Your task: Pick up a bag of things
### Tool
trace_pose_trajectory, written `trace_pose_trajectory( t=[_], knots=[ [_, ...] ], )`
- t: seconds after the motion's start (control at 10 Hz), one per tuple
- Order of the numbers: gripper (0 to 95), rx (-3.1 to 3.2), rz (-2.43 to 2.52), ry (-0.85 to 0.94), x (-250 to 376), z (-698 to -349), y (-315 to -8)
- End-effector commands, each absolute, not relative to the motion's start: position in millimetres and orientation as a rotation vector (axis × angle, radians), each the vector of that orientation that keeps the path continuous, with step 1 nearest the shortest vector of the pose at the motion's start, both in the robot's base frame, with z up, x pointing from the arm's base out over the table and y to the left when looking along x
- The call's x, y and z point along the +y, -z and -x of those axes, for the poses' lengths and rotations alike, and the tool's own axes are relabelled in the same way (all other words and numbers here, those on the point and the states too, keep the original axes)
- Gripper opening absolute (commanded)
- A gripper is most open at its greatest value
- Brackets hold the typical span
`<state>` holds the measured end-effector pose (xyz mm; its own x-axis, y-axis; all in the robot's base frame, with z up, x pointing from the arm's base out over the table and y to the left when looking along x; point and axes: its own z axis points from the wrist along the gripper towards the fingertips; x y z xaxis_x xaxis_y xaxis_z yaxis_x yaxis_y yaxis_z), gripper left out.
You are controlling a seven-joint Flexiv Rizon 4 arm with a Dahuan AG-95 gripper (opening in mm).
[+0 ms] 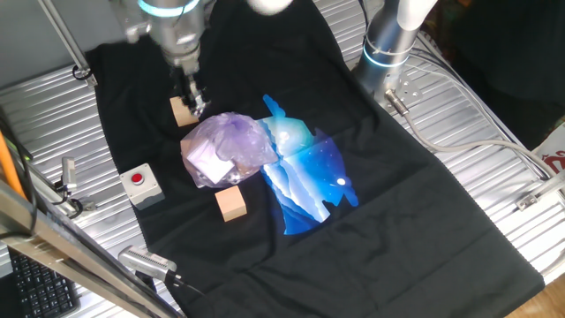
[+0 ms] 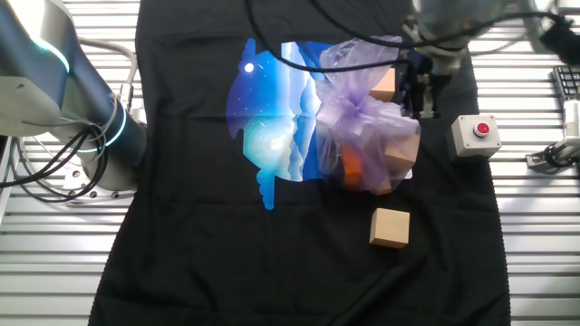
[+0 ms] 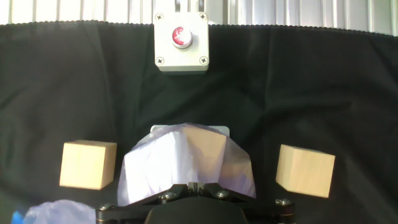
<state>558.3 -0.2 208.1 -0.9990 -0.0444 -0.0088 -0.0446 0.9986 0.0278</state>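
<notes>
The bag of things is pale purple wrinkly plastic with tan and white blocks showing through. It lies on the black cloth beside the blue-and-white print. It also shows in the other fixed view. My gripper is at the bag's edge, next to a tan cube. In the hand view the bag's plastic rises like a tent below my gripper, whose jaws are pressed together, empty. In the other fixed view my gripper stands just right of the bag.
Two bare tan cubes flank the bag. A white box with a red button sits at the cloth's edge. A second arm's base stands at the cloth's far edge.
</notes>
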Motion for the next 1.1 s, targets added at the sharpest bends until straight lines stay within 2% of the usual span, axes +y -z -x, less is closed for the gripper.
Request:
trace_pose_trajectory(
  t=[0.1,0.5,0.9,1.1],
  knots=[
    [0.0,3.118,0.06,-0.038,-2,-556,-210],
    [0.0,3.094,-0.008,-0.052,0,-552,-215],
    [0.0,3.099,-0.023,-0.049,-4,-571,-197],
    [0.0,3.097,-0.032,-0.042,-3,-570,-200]
  ],
)
